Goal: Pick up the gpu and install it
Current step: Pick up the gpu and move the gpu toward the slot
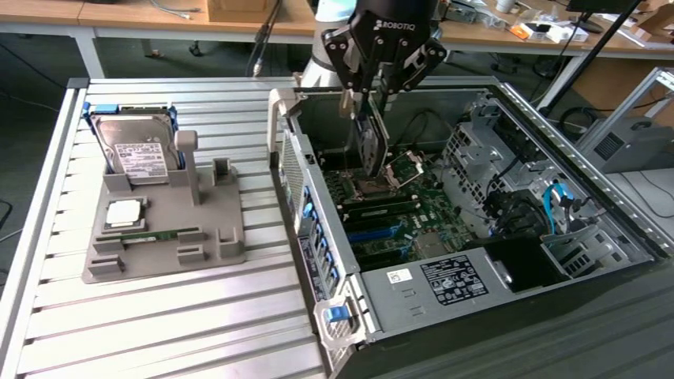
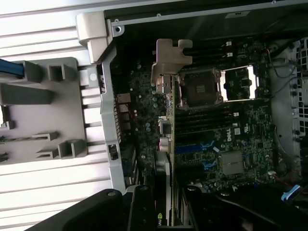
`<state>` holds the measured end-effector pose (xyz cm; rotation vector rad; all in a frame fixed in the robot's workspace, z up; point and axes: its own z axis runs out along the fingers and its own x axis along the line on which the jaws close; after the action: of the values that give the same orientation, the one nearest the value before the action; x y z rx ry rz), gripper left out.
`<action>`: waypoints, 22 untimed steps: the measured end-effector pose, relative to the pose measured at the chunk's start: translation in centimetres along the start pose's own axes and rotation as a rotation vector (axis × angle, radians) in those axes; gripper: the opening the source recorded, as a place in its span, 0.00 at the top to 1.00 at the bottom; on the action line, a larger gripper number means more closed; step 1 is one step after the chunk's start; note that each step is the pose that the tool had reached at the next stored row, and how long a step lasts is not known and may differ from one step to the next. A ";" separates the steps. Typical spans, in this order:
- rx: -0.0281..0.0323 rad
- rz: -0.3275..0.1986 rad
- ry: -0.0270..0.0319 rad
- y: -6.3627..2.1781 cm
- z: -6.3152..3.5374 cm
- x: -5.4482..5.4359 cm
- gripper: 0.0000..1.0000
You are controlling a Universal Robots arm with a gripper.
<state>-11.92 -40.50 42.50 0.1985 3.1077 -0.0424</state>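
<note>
The gpu [image 1: 371, 150] hangs upright as a thin dark card with a silvery edge, and my gripper [image 1: 371, 99] is shut on its top end. It hovers inside the open computer case [image 1: 316, 205], its lower end just above the motherboard [image 1: 406, 217] near the CPU socket [image 1: 377, 188]. In the wrist view the gpu [image 2: 166, 120] appears edge-on as a narrow strip. Its grey metal bracket [image 2: 169, 55] is at the far end, beside the CPU socket [image 2: 199, 89]. My gripper [image 2: 166, 214] has dark fingers [image 2: 139, 207] on both sides of the card.
A grey fixture [image 1: 211, 229] on the slatted table at the exterior view's left holds a hard drive [image 1: 137, 150], a CPU [image 1: 125, 212] and a memory stick [image 1: 147, 234]. Inside the case are a power supply [image 1: 453, 276], drive cages [image 1: 484, 150] and blue cables [image 1: 558, 201].
</note>
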 end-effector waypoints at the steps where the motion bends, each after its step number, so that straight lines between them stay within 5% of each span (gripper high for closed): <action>1: 0.0000 0.000 0.0000 0.04 0.02 -0.3 0.73; 14: 0.0128 -0.003 0.0117 0.82 1.96 -6.0 0.73; 22: 0.0310 -0.068 0.0104 1.21 3.87 -8.5 0.73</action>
<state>-3.22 -40.50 38.85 0.0940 3.1249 -0.0913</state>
